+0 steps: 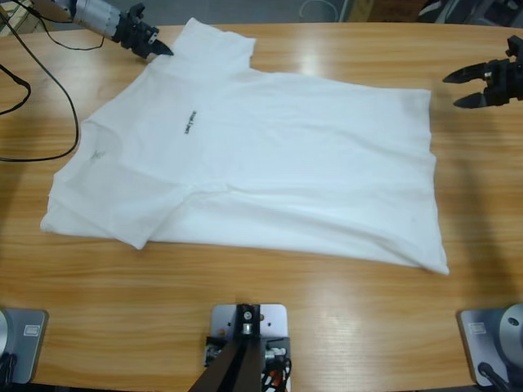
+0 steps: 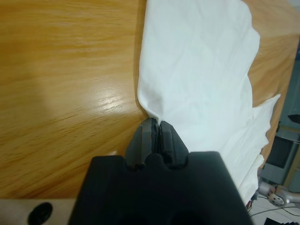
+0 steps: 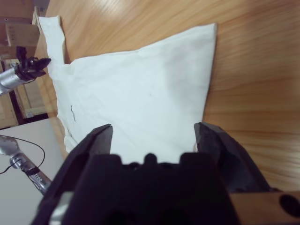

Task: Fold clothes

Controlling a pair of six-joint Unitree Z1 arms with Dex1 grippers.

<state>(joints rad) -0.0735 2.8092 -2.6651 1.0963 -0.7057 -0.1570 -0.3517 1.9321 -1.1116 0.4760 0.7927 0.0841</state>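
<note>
High view shows the shirt (image 1: 261, 180) lying across the middle of the table (image 1: 327, 327), collar end toward 9 o'clock and hem toward 3 o'clock, one sleeve at 11 o'clock and the other at 7 o'clock. The near side looks folded in already, its sleeve over the body, so I judge the task begun: the other folds are left. The left tool (image 1: 157, 47), at 11 o'clock, is closed narrow on the edge of the upper sleeve, a pinch of white cloth between its jaws in the left wrist view. The right tool (image 1: 464, 88), at 2 o'clock, stands wide and holds nothing, just off the hem's upper corner, over bare wood. Bare table runs along the 6 o'clock side and past the hem at 3 o'clock, giving open room to move; a black cable (image 1: 57, 90) loops near the collar end at 9 o'clock.
</note>
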